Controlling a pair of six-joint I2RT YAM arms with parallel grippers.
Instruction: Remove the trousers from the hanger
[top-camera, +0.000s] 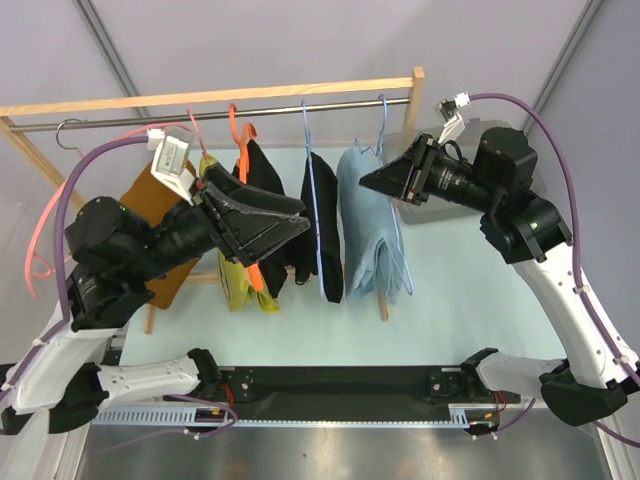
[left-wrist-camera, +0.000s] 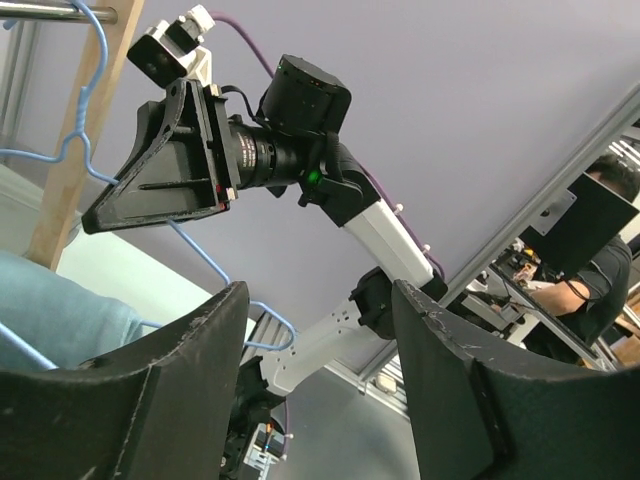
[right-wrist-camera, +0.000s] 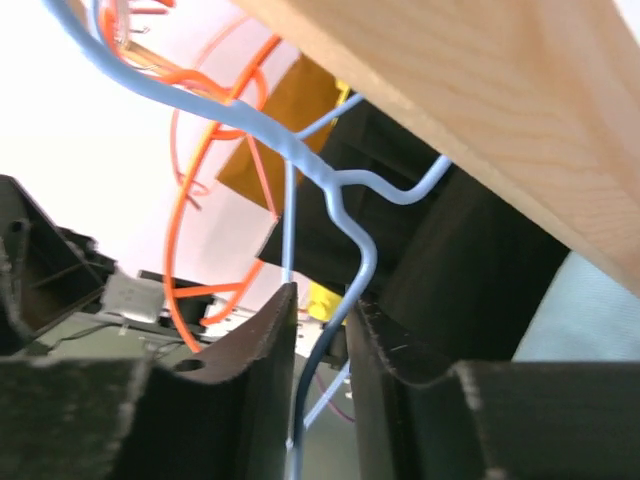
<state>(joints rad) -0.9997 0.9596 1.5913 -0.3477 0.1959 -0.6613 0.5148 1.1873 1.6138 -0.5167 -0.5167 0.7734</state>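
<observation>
Light blue trousers hang on a blue wire hanger at the right end of the rail. My right gripper is at the hanger's neck, just above the trousers. In the right wrist view its jaws stand narrowly together with the blue hanger wire between them. My left gripper is open and empty, in front of the black trousers, pointing towards the light blue ones. The left wrist view shows its partly open jaws, the hanger, the trousers and the right gripper's body.
A wooden rack with a metal rail carries other garments: black, yellow and brown, on orange and blue hangers. A pink hanger hangs at the left. The rack post is close above the right gripper.
</observation>
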